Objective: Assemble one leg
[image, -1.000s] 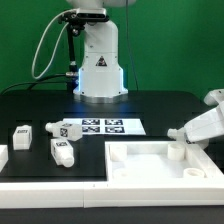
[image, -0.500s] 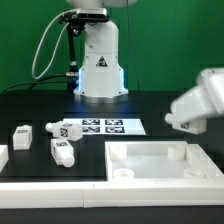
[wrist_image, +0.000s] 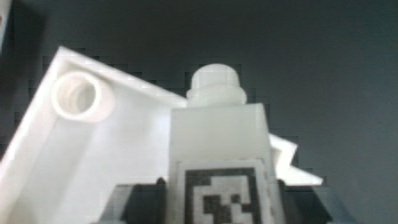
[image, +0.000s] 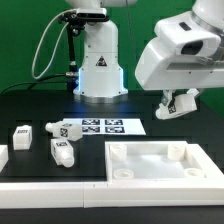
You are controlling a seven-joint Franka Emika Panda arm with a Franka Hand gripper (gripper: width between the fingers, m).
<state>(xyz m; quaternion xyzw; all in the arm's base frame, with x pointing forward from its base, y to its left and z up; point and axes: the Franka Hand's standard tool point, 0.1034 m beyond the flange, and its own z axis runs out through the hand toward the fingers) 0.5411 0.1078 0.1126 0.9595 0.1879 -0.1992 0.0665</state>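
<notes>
My gripper (image: 172, 106) hangs in the air above the far right part of the large white panel (image: 160, 166) and is shut on a leg (image: 184, 101), a small white peg-block. In the wrist view the leg (wrist_image: 222, 140) stands out from between the dark fingers (wrist_image: 150, 200), with its round peg end pointing away and its black-and-white tag facing the camera. My gripper (wrist_image: 222, 198) holds it by the tagged end. Under it lies the panel (wrist_image: 107, 130) with a round corner hole (wrist_image: 77, 96).
Three more legs lie on the black table at the exterior view's left (image: 22, 133), (image: 66, 130), (image: 62, 152). The marker board (image: 105, 127) lies in front of the robot base (image: 98, 70). A white part shows at the left edge (image: 3, 158).
The arm has risen from low at the exterior view's right edge and moved left, carrying the leg up above the panel's far right side.
</notes>
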